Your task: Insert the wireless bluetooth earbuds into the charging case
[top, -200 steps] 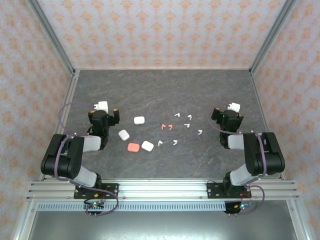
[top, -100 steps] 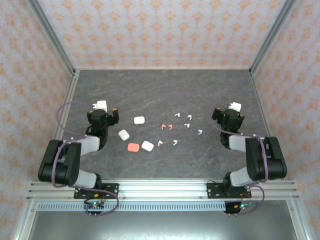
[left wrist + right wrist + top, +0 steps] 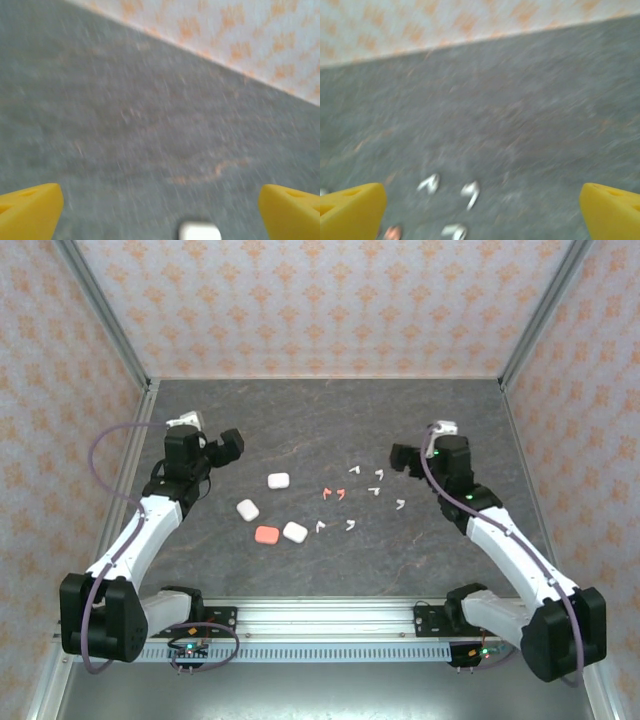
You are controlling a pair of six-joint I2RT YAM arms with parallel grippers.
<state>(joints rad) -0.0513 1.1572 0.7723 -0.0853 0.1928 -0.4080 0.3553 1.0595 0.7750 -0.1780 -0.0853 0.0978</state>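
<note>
Top external view: I have both arms reaching out over the dark stone-look table. The left gripper hangs over the left rear area and the right gripper over the right rear, each pointing inward. 4 cases lie left of centre: the back white case, the left white case, the pink case and the front white case just beside the pink one; I cannot tell whether those 2 touch. All 8 earbuds lie loose on the table to the right of the cases. 2 red earbuds sit side by side near centre, and 6 white earbuds are scattered around them, 2 toward the front and 4 toward the right gripper. Left wrist view, blurred: yellow fingertips sit at the lower corners, jaws spread wide and gripping nothing, with a white case at the bottom edge between them and the patterned wall beyond. Right wrist view, also blurred: yellow fingertips are likewise far apart and released, with 3 white earbuds and 1 reddish one on the table low in the picture.
</note>
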